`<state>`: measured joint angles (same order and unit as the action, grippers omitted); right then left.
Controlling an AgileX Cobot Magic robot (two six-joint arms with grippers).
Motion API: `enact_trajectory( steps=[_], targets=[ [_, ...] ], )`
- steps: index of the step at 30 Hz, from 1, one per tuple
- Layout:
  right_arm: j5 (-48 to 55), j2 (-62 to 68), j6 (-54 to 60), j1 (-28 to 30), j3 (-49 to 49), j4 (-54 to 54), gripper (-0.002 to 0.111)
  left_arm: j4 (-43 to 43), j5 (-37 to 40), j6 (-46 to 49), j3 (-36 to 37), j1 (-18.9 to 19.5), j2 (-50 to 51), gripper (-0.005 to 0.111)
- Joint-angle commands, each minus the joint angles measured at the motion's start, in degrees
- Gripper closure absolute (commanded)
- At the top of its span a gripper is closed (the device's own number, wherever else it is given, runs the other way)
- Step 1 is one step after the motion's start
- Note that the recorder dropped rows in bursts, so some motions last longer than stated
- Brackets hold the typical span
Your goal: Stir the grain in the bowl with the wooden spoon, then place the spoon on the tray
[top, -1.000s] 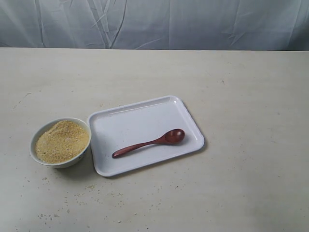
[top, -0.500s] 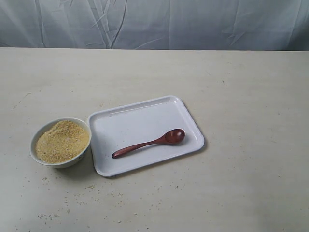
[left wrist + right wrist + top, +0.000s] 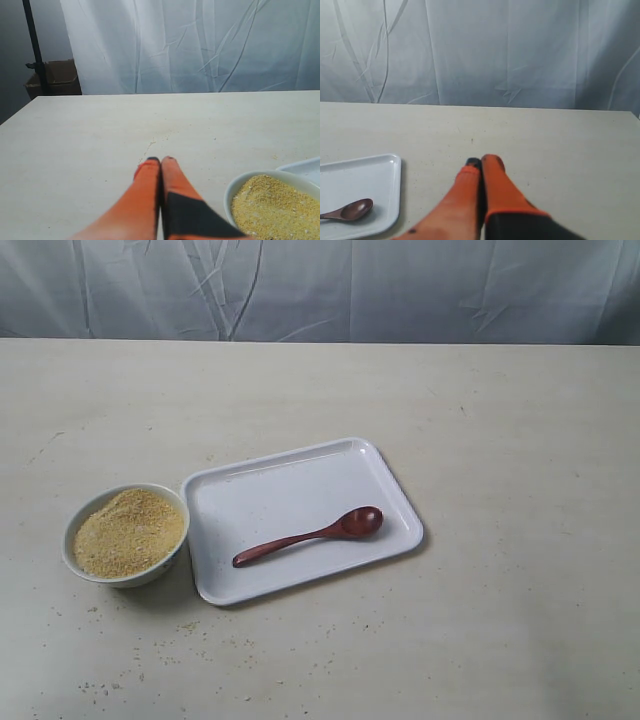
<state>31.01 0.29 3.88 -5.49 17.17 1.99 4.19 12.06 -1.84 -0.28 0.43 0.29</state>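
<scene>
The dark wooden spoon point(image 3: 312, 535) lies on the white tray point(image 3: 290, 485) at the table's middle, its oval bowl toward the right. Left of the tray stands the small white bowl point(image 3: 165, 561), heaped with yellow-tan grain point(image 3: 127, 532). Neither arm shows in the exterior view. My left gripper point(image 3: 160, 160) is shut and empty above bare table, with the bowl point(image 3: 231, 192) and grain point(image 3: 272, 205) beside it. My right gripper point(image 3: 482, 162) is also shut and empty, and the tray point(image 3: 375, 172) and spoon point(image 3: 351, 210) lie off to its side.
Loose grains are scattered on the table point(image 3: 520, 440) in front of the bowl and tray. A pale wrinkled curtain point(image 3: 400, 285) hangs behind the far edge. A dark stand pole point(image 3: 34, 47) and a brown box point(image 3: 57, 77) sit beyond the table's left end.
</scene>
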Motion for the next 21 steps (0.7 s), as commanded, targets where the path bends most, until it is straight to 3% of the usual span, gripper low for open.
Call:
enact_trajectory(
  steps=[1, 12, 21],
  targets=[
    [-0.8, -0.3, -0.1, 0.3, -1.6, 0.1, 0.108, -0.1, -0.3, -0.1, 0.3, 0.0, -0.3, 0.106],
    [-9.6, -0.3, -0.1, 0.2, -17.2, 0.1, 0.108, -0.1, -0.3, -0.1, 0.3, 0.0, -0.3, 0.106],
    [-15.2, -0.3, -0.1, 0.1, -17.2, 0.0, 0.108, -0.1, -0.3, -0.1, 0.3, 0.0, -0.3, 0.106]
  ],
)
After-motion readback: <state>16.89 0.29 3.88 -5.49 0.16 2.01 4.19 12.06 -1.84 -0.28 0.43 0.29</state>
